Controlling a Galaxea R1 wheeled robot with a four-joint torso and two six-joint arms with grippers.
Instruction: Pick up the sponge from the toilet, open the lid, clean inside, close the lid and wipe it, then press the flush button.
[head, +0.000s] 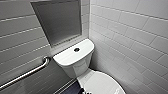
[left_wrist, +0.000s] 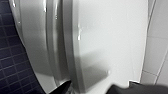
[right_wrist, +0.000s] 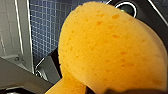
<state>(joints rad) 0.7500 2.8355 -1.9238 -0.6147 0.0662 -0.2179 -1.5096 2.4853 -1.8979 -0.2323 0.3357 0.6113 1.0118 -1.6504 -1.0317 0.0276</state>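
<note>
You're looking down into a tight tiled corner. White brick-laid wall tiles run from 1 to 4 o'clock, with a greyer tiled wall from 7 to 10. At 11 o'clock sits a recessed grey wall panel, and a polished metal grab bar slants across 8 o'clock. Dead centre is the glossy white ceramic toilet, with the small dark round flush button in the middle of its tank top. At 5 o'clock the glossy white oval lid lies down, cut off by the frame edge. A sliver of dark blue small-tiled floor shows at 6 o'clock, and just beside it is a dark shape you can't make out.

Over to your left wrist. The lid is right up close, stacked flat on the seat and bowl rim. Blue floor lies on one side and white wall tile on the other. The left gripper shows as dark, blurred parts at the frame edge, close over the lid. You cannot tell whether it is spread or pressed together.

Now your right wrist. The orange porous sponge looms large, hanging above the blue floor and well clear of the toilet. The right gripper is pinching it, though its grip point is hidden behind the foam. A pale frame stands beside it.
</note>
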